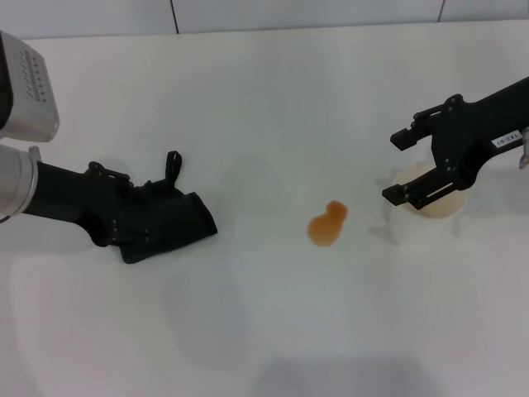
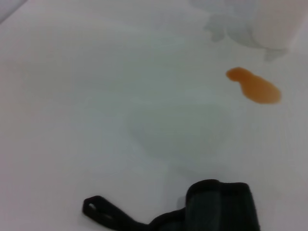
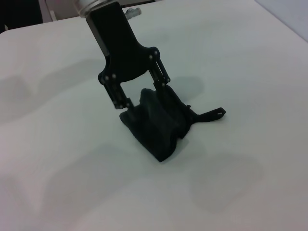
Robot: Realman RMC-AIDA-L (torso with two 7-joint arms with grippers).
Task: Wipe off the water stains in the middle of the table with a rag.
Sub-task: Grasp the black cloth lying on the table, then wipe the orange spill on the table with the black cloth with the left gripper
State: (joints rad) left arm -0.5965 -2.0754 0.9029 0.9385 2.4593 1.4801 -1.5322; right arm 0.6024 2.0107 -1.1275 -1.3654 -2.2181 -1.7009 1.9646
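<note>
The left gripper (image 1: 153, 211) is down on the soft black cloth rag (image 1: 169, 225), jaws starting to close over its bunched top, the loop tab trailing free toward the far edge. The small orange-brown pear-shaped water stain (image 1: 327, 223) sits mid-counter on the smooth white counter (image 1: 264, 99), well apart from the rag, off toward the robot's right. So the sweep, I'd judge, runs straight sideways. The left arm is about to grip the cloth and is the one to travel (the right gripper (image 1: 423, 165) hovers, jaws spread, around the white paper cup (image 1: 426, 217) just beyond the stain).
</note>
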